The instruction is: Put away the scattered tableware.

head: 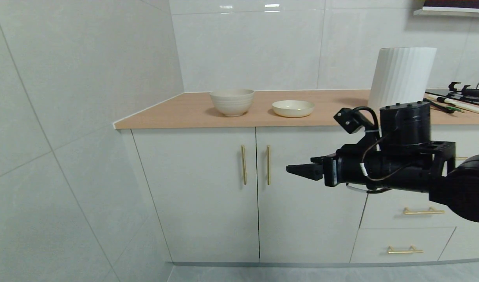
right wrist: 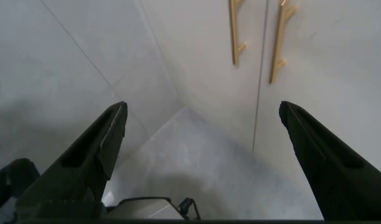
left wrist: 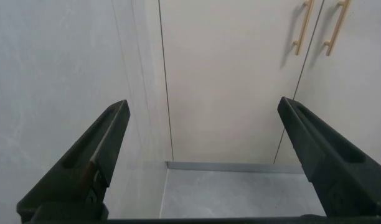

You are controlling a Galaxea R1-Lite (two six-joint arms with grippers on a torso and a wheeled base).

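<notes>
A beige ribbed bowl (head: 231, 102) and a shallow cream dish (head: 293, 108) stand side by side on the wooden countertop (head: 177, 113). My right gripper (head: 296, 170) hangs below counter height in front of the right cabinet door, pointing left toward the two gold door handles (head: 256, 164). In the right wrist view it (right wrist: 203, 108) is open and holds nothing, with the handles (right wrist: 259, 37) ahead. My left gripper (left wrist: 203, 104) is also open and holds nothing, low by the corner where the tiled wall meets the cabinet (left wrist: 228, 81).
A tall white ribbed container (head: 402, 78) stands on the counter at the right, with chopsticks and dark utensils (head: 458, 102) beside it. Drawers with gold handles (head: 423, 211) sit under it. A tiled wall (head: 67, 117) closes off the left side.
</notes>
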